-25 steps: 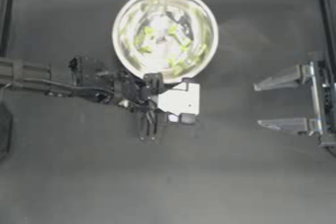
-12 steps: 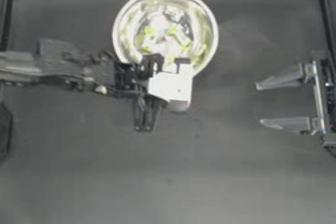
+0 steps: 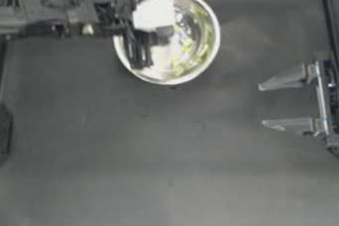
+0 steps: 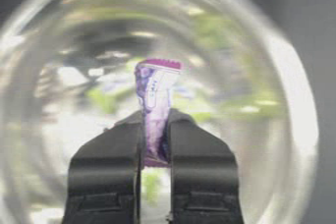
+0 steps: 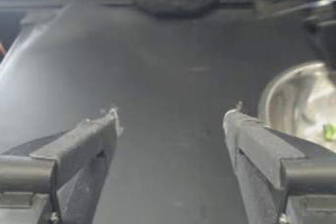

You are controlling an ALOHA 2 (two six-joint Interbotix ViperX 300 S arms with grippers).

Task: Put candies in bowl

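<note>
The left gripper (image 4: 154, 137) pinches the purple candy (image 4: 154, 105) over the bowl (image 3: 198, 66). The candy's long axis runs along the jaws, its free end sticking out past their tips. The right gripper (image 3: 275, 105) sits parked at the right, jaws apart.

Bowl (image 3: 169, 34) at the far middle of the bench (image 3: 165, 160). Left claw (image 3: 140, 54), reaching in from the left, above the bowl's left half, with a candy (image 4: 154, 107) upright between its closed jaws over the bowl's inside. Further candies (image 3: 180, 56) inside the bowl. Right claw (image 3: 281, 102) at the bench's right edge, well apart from the bowl, jaws spread.
</note>
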